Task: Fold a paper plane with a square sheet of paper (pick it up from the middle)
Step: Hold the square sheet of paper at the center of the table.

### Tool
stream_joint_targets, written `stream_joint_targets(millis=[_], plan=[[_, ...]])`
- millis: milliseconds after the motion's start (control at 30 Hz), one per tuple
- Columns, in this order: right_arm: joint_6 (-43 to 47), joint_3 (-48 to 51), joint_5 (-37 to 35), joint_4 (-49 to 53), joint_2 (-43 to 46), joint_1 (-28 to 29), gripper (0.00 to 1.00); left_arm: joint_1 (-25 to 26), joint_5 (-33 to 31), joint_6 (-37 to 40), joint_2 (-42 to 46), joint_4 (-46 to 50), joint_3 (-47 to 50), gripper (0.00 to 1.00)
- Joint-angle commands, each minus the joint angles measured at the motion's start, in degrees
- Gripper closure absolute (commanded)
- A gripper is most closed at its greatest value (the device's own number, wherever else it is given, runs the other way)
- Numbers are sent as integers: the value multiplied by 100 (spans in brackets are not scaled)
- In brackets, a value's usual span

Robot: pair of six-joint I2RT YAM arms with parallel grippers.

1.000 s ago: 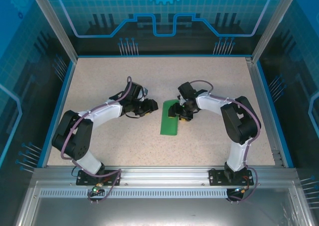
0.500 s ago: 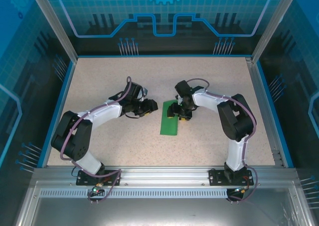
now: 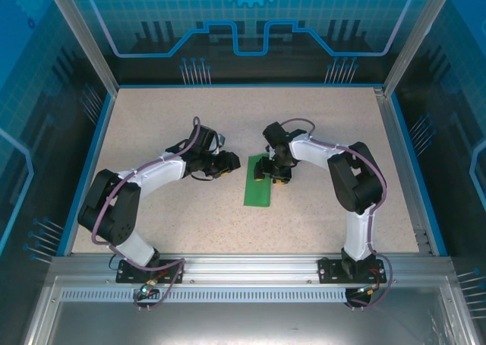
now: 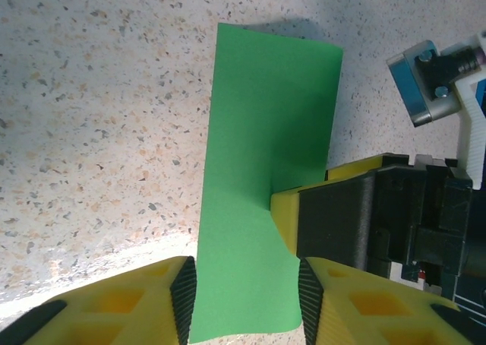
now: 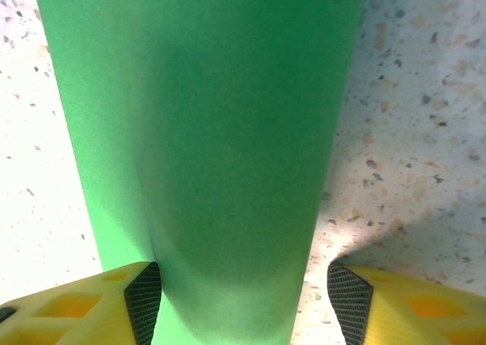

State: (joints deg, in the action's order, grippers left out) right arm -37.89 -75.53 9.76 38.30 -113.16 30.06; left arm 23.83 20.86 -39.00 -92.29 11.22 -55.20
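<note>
The square sheet of paper (image 3: 258,189) lies on the table doubled into a long narrow bright green strip; it has no paper plane shape. My left gripper (image 3: 237,163) sits at the strip's far end from the left. In the left wrist view its jaws (image 4: 244,299) stand open above and to the left of the paper (image 4: 266,117), pointing towards it. My right gripper (image 3: 269,170) comes in from the right, one yellow finger (image 4: 285,216) resting on the middle of the strip's width. In the right wrist view it is open (image 5: 247,299) over the paper (image 5: 228,132), whose upper layer bulges up.
The speckled table (image 3: 167,125) is bounded by a blue rim (image 3: 95,155) and clear enclosure walls. A metal rail (image 3: 243,265) with both arm bases runs along the near edge.
The right arm's wrist has shifted a little to the left over the strip's far end. The left jaws have narrowed slightly. The paper has stayed in place.
</note>
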Motion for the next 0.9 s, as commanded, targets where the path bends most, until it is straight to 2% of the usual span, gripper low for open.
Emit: stream_joint_targets(millis=[0,267,400,433,867], plan=[[-34,142,-431,344,-411,42,35,-1,289,-88,-19,-164,62,61],[-105,188,-488,301,-453,61,35,75,523,-540,-355,-691,123,72],[-87,189,-471,301,-507,64,36,169,629,-728,-665,-888,21,97],[-87,188,-483,300,-511,61,36,196,617,-767,-728,-924,-14,100],[-107,238,-507,285,-558,66,36,424,749,-1003,-1490,-1284,-228,100]])
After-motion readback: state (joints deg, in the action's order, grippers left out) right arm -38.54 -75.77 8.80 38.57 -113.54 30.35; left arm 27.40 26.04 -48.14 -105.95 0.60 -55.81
